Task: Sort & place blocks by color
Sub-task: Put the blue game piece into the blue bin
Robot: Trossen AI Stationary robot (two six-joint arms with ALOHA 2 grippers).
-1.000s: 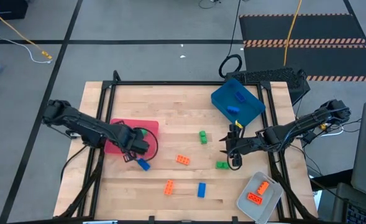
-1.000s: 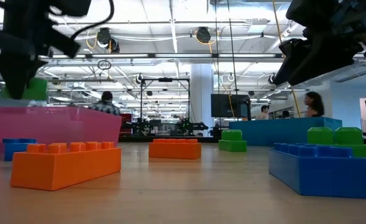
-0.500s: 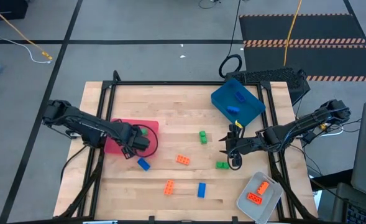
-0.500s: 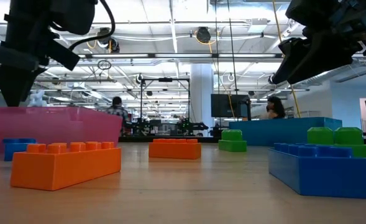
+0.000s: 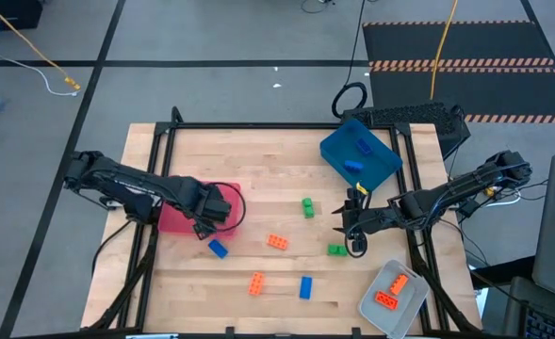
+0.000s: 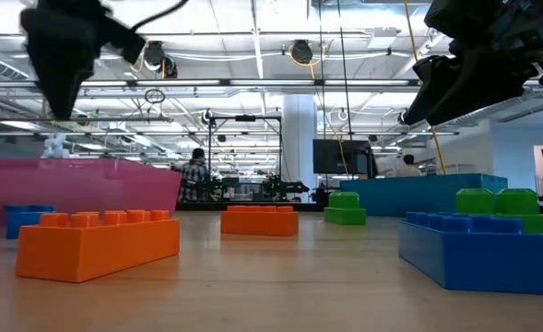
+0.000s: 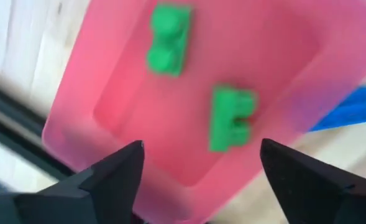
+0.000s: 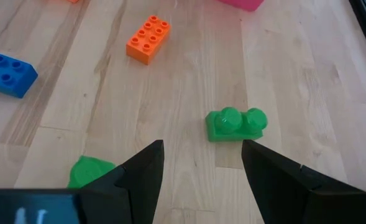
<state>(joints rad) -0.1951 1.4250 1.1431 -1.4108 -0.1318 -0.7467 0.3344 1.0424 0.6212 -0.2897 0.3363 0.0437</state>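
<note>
Glossy, studded plastic blocks (image 8: 148, 40) lie on a pale, smooth-planked wooden desk (image 5: 258, 160); 2 green ones rest in a translucent, matt-looking pink plastic tray (image 7: 282, 56).

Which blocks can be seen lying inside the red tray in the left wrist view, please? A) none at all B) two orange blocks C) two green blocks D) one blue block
C: two green blocks lie on the floor of the red tray, below the open left gripper.
</note>
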